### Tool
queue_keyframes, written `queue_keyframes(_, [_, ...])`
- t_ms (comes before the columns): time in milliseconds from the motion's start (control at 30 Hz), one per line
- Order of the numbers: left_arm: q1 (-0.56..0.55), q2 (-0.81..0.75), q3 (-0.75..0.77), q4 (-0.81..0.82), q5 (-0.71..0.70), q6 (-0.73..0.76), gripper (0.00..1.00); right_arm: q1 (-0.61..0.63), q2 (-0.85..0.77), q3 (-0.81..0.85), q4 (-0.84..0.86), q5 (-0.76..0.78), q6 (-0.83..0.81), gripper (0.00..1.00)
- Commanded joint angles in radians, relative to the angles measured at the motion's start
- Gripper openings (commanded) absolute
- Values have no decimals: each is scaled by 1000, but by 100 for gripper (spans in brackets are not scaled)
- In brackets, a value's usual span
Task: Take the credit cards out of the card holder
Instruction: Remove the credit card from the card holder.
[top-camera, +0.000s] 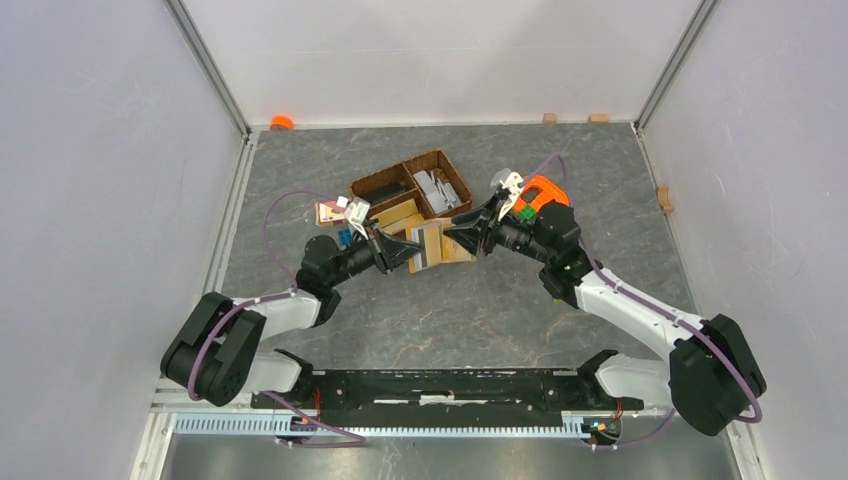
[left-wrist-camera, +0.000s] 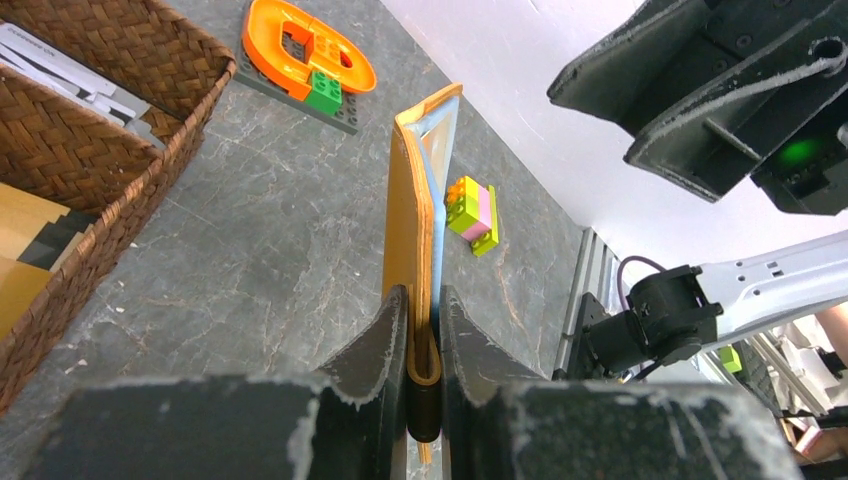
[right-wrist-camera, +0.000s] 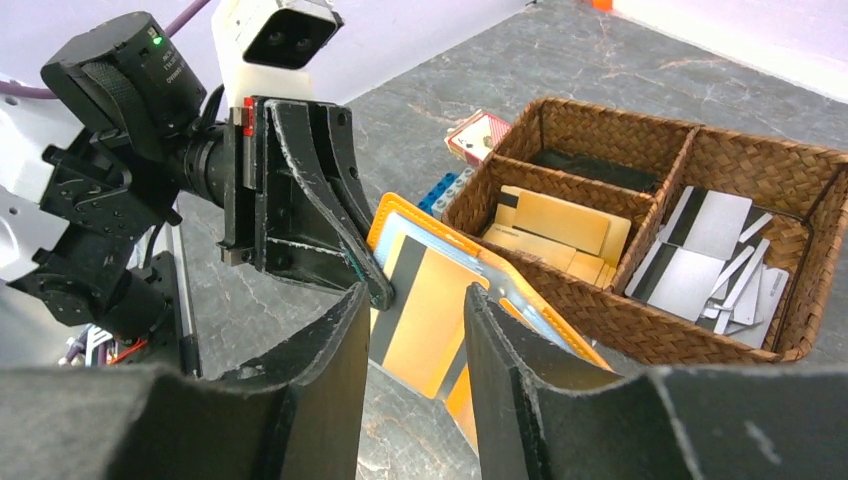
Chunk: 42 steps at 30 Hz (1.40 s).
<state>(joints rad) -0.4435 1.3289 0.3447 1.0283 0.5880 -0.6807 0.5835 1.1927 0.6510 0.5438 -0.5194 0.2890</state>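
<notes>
Just beside the near wall of the wicker basket (right-wrist-camera: 620, 322), the card holder (left-wrist-camera: 405, 230) is held by one edge, with my left gripper (left-wrist-camera: 424, 335) clamped on it. My right gripper (right-wrist-camera: 412, 345) has its fingers apart and holds nothing. It faces the orange striped card (right-wrist-camera: 428, 300) that shows in the holder. I see one risk. The left grip is narrow, so pulling the card may drag the holder out. The basket is close, but the right fingers are well above it.

The card holder (left-wrist-camera: 405, 225) looks matt leather, the basket (left-wrist-camera: 150, 70) woven wicker, the table (left-wrist-camera: 250, 260) stone-patterned.
</notes>
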Motion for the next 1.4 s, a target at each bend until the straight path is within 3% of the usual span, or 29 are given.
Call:
queue_keyframes(0, [6,-23,-42,134,34,-5,2,-2,-10,-15,2,-29,-35,45])
queue_keyframes(400, [6,38,-89,311,48,-48,2,-2,23,-176,215,-114,32,43])
queue_keyframes(933, [6,98,-67,415,154,-133,2,-32,122,-178,328,-196,160,36])
queue_keyframes(1367, [6,119,-66,528,228,-212,2,-49,174,-178,404,-250,220,39])
